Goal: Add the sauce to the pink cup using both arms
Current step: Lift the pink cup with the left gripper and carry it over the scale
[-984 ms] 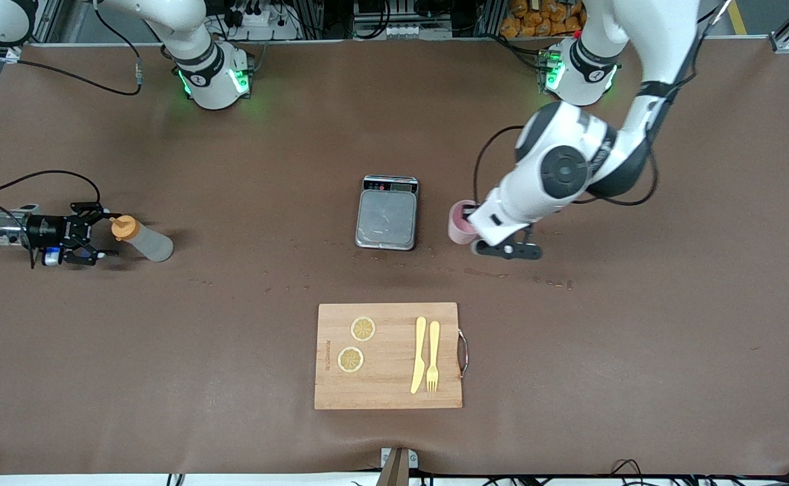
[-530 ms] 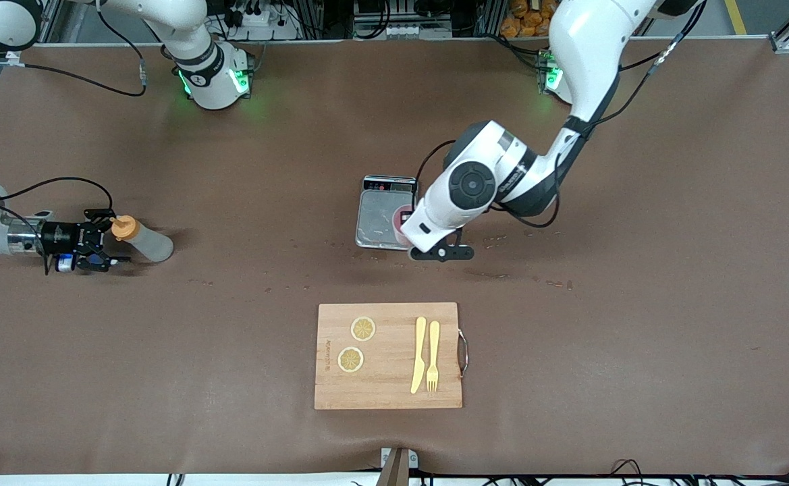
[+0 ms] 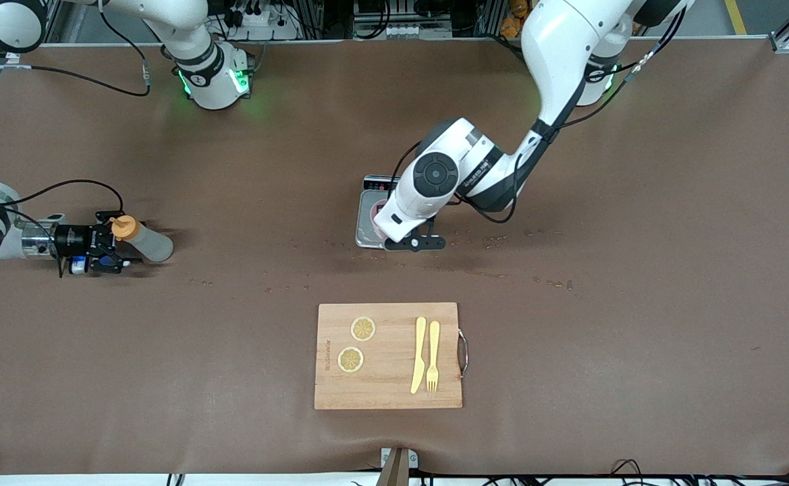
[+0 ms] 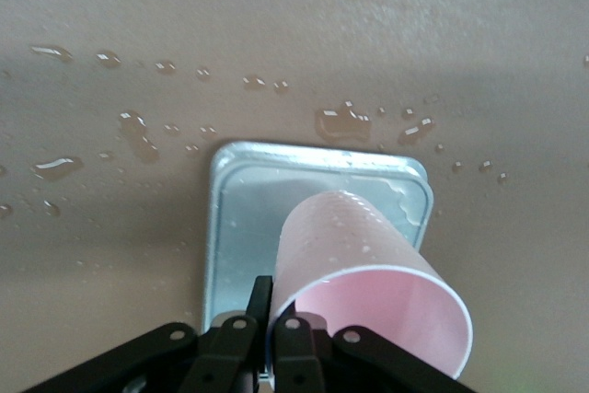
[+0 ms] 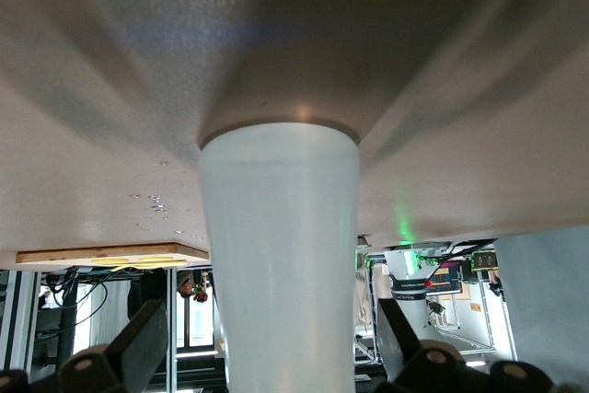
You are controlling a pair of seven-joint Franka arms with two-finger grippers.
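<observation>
A brown surface (image 3: 637, 337) carries everything. On it are a wooden cutting board (image 3: 389, 385) nearest the front camera, a scale (image 3: 367, 223) farther from it near the middle, and the sauce bottle (image 3: 144, 241), standing upright, toward the right arm's end. Water droplets (image 3: 549, 282) dot the surface between scale and board, and around the scale.

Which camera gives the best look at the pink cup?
The left wrist view: the pink cup shows clearly in it, its rim pinched by the left gripper above the scale's tray. In the front view only a sliver of the cup peeks out under the left arm. The right wrist view shows none of it.
</observation>
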